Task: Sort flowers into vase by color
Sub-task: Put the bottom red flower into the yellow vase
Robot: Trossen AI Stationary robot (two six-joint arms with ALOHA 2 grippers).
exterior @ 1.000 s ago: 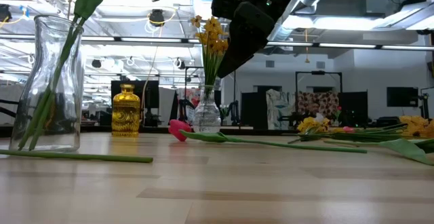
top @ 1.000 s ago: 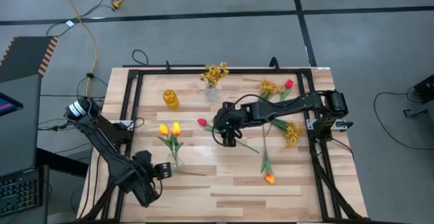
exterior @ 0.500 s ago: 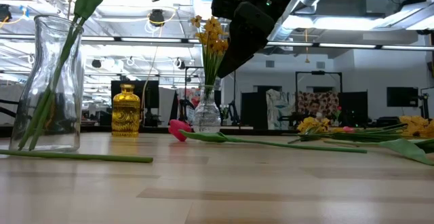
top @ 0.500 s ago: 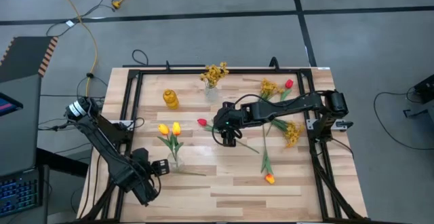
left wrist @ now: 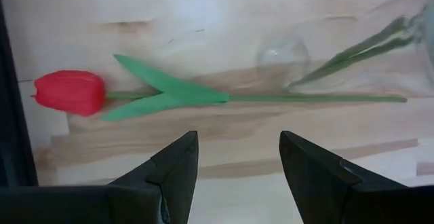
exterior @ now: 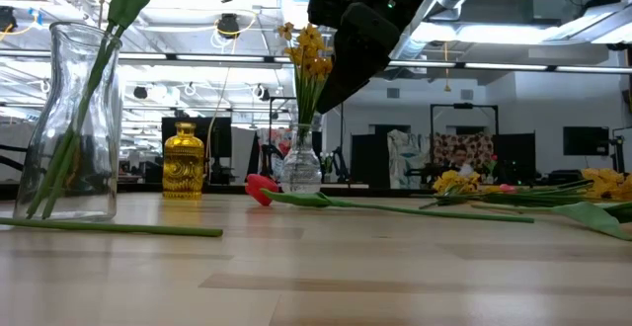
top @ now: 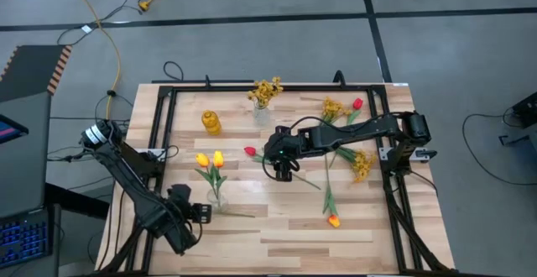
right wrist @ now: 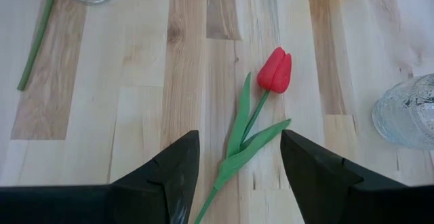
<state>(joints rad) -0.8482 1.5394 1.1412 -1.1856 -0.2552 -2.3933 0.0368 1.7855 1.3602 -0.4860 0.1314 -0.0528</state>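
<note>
Floor: grey concrete (top: 268, 50) crossed by dark tape lines (top: 252, 18).
Cable: a yellow cord (top: 107, 38) trails across the floor.
Ceiling: exposed pipes and long strip lights (exterior: 197, 57).
Far room: dark monitors (exterior: 585, 140) and stands.
Table: pale wood planks (top: 277, 235).

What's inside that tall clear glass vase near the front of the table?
The tall glass vase holds two yellow-orange tulips; their green stems show through the glass, leaning against its wall. The blossoms rise out of the low view. Whether it holds water cannot be told.
</note>
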